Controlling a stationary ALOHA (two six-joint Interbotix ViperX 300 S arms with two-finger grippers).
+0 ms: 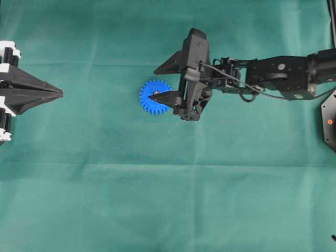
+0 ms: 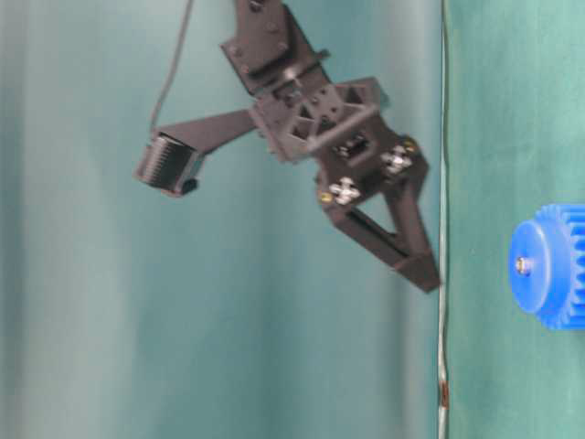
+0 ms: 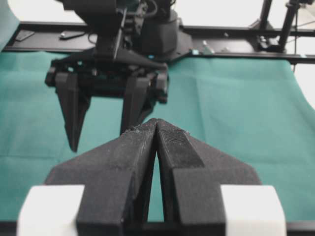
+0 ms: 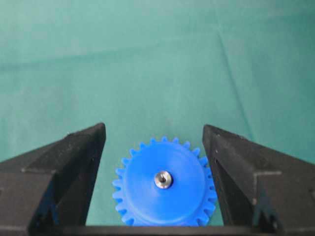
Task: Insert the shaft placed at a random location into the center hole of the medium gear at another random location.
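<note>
The blue medium gear [image 1: 150,100] lies flat on the green cloth. The silvery shaft [image 1: 156,93] stands in its center hole, so the hole itself is hidden. In the right wrist view the gear [image 4: 147,194] sits between my fingers with the shaft [image 4: 163,179] end-on in its hub. My right gripper [image 1: 152,84] is open and empty, held above the gear, apart from it [image 2: 553,265]. My left gripper [image 1: 60,94] is shut and empty at the far left, with its fingertips [image 3: 156,123] together.
A black base part [image 1: 329,121] sits at the right edge of the overhead view. The right arm [image 1: 278,76] reaches in from the right. A black frame rail [image 3: 236,49] runs along the table's far side.
</note>
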